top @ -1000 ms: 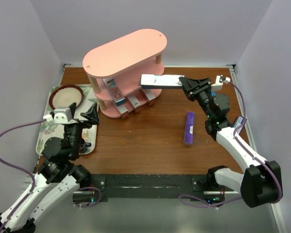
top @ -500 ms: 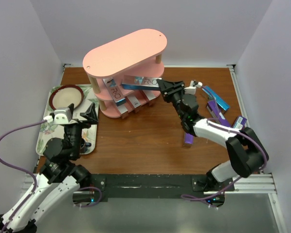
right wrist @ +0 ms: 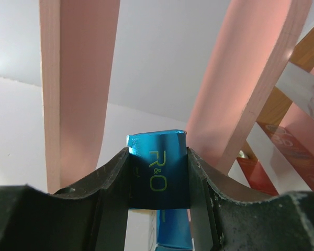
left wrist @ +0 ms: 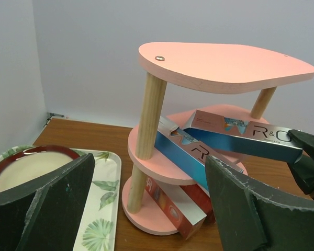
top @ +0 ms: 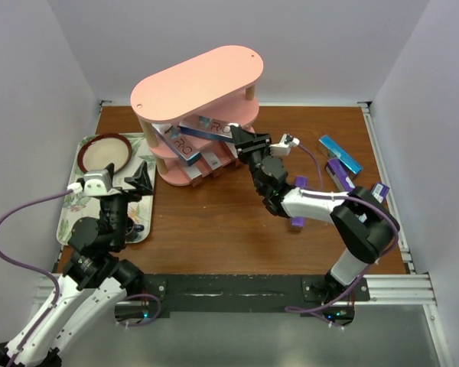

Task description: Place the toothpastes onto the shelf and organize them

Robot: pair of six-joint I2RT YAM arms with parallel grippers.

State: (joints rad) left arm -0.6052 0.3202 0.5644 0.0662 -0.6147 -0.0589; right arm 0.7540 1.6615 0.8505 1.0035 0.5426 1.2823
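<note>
The pink three-tier shelf (top: 196, 84) stands at the back left; it also shows in the left wrist view (left wrist: 225, 65). My right gripper (top: 241, 140) is shut on a blue toothpaste box (top: 206, 128) (right wrist: 157, 172) whose far end lies inside the middle tier, across another blue box (top: 177, 143) (left wrist: 186, 157). Red and white boxes (top: 210, 162) lie on the bottom tier. A purple box (top: 297, 205) lies on the table under the right arm. A blue box (top: 340, 154) and purple boxes (top: 338, 174) lie at the right. My left gripper (top: 130, 177) is open and empty beside the shelf.
A floral tray (top: 73, 206) with a red-rimmed dish (top: 104, 153) lies at the left, under my left gripper. White walls close in the table on three sides. The shelf's pale wooden posts (left wrist: 149, 117) stand between the tiers.
My right arm has swung left and carried the blue box from beside the shelf into its middle tier. The boxes at the right came into sight. The left arm has not moved.
</note>
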